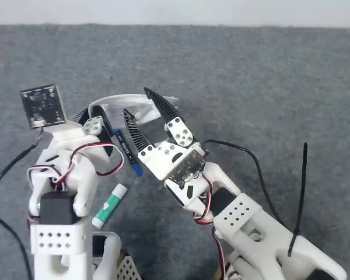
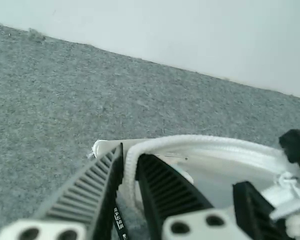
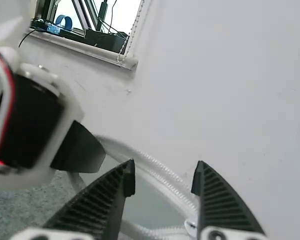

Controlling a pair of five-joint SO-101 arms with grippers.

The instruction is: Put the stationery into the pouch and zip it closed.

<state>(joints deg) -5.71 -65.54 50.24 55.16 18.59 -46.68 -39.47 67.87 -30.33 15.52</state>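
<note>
A white pouch [image 1: 125,107] hangs open above the grey carpet, its zipper rim [image 2: 210,144] arching upward. My left gripper [image 1: 97,119] is shut on that rim at the pouch's left end [image 2: 129,156]. Over the pouch mouth, my right gripper [image 1: 136,101] is open, and the rim [image 3: 157,171] passes between its black fingers with nothing held. A blue pen [image 1: 128,152] lies on the carpet just in front of the pouch, between the two arms; its barrel [image 2: 118,221] appears under my left fingers. A green-and-white glue stick [image 1: 109,205] rests nearer the arm bases.
A pale wall [image 1: 175,11] closes off the far edge of the carpet. Black cables [image 1: 252,158] trail over the carpet to the right of the right arm. Bare carpet stretches behind and to the right of the pouch.
</note>
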